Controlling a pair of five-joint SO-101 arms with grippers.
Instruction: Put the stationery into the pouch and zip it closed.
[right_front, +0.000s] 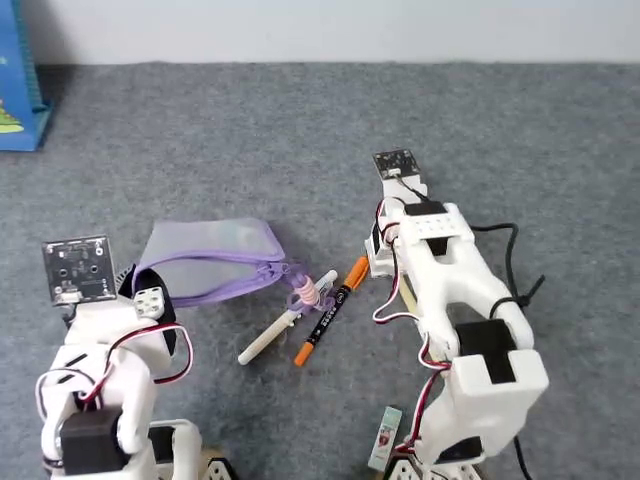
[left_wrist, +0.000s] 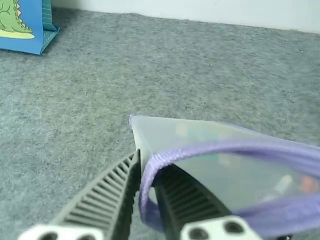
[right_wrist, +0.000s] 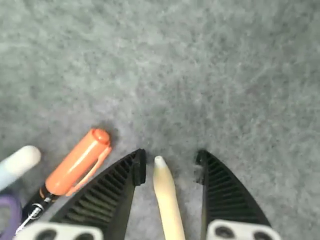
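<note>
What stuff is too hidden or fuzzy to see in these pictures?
1. Inside the pouch: left wrist view, blurred behind its frosted wall.
2. The cream stick's other end: right wrist view, cut off by the edge.
3. The packet: high view, too small to name.

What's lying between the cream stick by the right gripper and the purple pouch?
The orange marker and the white pen lie slanted on the carpet between them. The cream stick sits inside the open right gripper; the left gripper pinches the pouch by its rim.
</note>
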